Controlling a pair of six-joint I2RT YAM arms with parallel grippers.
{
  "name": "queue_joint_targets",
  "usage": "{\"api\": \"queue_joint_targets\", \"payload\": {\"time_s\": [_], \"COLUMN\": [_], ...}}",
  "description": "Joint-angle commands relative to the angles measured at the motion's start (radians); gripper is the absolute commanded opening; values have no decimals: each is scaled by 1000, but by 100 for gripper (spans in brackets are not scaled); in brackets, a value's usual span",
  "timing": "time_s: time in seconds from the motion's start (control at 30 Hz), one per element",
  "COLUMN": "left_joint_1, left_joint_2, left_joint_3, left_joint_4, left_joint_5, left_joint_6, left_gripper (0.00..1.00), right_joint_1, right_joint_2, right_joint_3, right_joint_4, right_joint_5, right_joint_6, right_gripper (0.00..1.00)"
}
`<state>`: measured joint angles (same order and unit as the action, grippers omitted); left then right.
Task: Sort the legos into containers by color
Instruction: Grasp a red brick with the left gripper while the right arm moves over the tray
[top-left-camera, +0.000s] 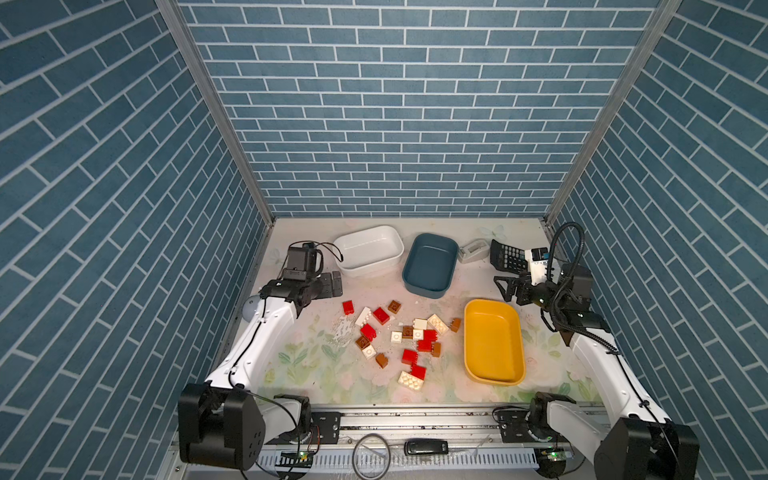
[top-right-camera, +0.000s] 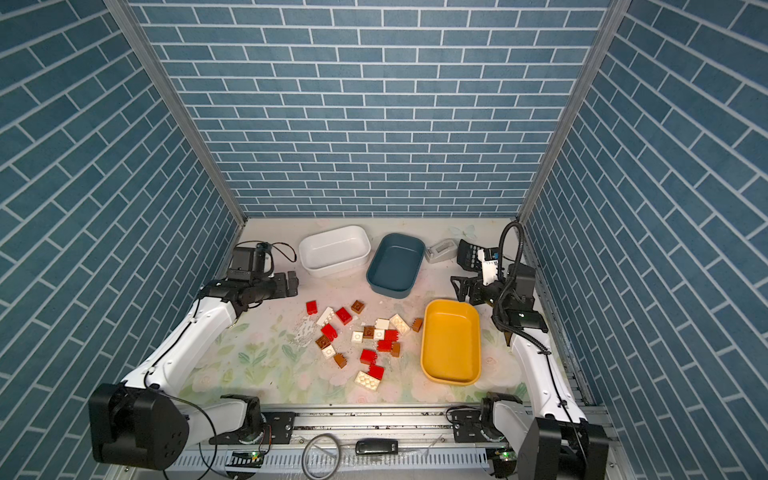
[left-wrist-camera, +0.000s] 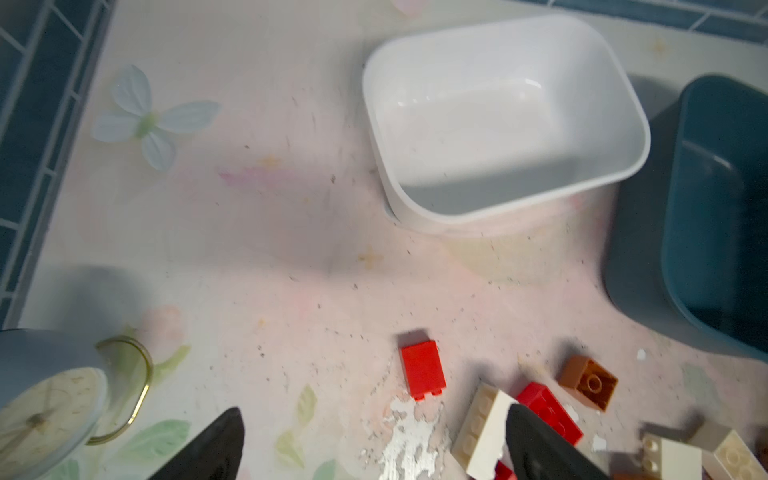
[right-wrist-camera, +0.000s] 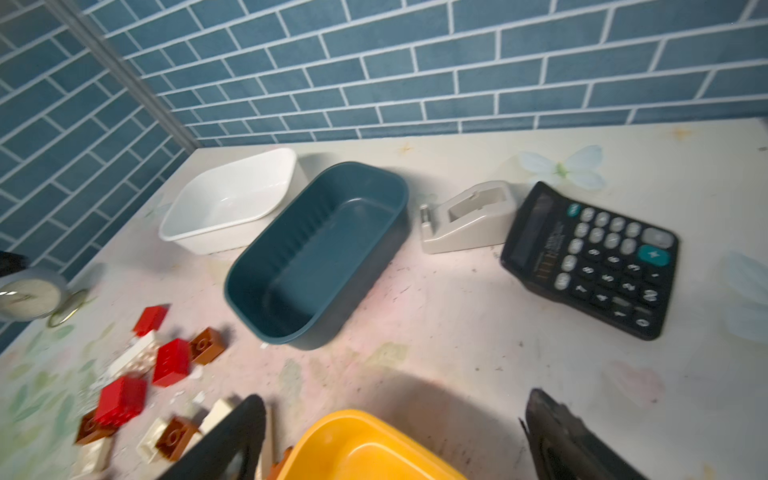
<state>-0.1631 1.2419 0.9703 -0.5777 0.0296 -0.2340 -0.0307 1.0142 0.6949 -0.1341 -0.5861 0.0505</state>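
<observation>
In a top view, legos (top-left-camera: 409, 356) lie loose between white tub (top-left-camera: 369, 250), teal tub (top-left-camera: 430, 266) and yellow tub (top-left-camera: 493, 340). Left wrist view: left gripper (left-wrist-camera: 374, 415) gapes empty beside the legos. Right wrist view: right gripper (right-wrist-camera: 395, 399) gapes empty by the yellow tub's rim

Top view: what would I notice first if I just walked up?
A jumble of red, brown and cream legos scattered mid-table grabs the eye first. Next comes the bright yellow tub to their right, empty, then the white tub and teal tub side by side behind, also empty.
</observation>
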Motion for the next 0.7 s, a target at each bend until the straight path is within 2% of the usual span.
{"api": "queue_joint_targets", "payload": {"time_s": [0.0,0.23,0.5,0.67], "left_joint_1": [-51,-113,-150,-159], "left_joint_2": [24,111,264,341], "left_joint_3": [6,-14,16,15], "left_joint_4": [-135,-81,-26,31], "left_joint_5": [-9,-16,-115,-135], "left_joint_6": [-65,-161,-280,-315], "left_gripper": [97,91,80,75], "right_joint_1": [32,143,267,333], "right_joint_2": [-20,-11,27,69], "right_joint_3": [44,104,154,189], "right_joint_4": [-192,-325,-344,-338], "right_joint_5": [-109,-124,-124,-112], "right_joint_6": [-38,-53,-35,-29], "right_gripper": [97,97,97,99]}}
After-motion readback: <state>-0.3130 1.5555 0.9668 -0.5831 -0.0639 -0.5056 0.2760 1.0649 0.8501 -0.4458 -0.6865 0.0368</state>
